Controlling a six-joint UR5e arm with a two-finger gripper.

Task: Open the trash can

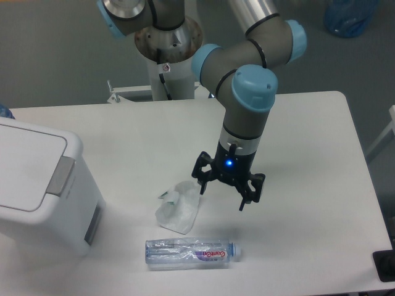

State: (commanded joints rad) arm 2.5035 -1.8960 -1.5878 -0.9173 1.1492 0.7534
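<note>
Your trash can (37, 185): far left of tabletop (308, 135), lid shut, grey tab (60, 176) facing right toward the gripper (225, 196); long axis cannot be told. Fingers spread, holding nothing. Bottle (191, 253) label unreadable.

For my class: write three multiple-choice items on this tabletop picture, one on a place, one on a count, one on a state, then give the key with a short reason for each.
1. Where is the trash can? A left edge of the table B right edge C centre
2. How many plastic bottles lie on the table? A one B two C three
3. How is the gripper? A shut on the crumpled tissue B open, empty C shut on the bottle

Key: 1 A, it sits at the far left. 2 A, a single clear bottle. 3 B, fingers spread, nothing between them.
</note>
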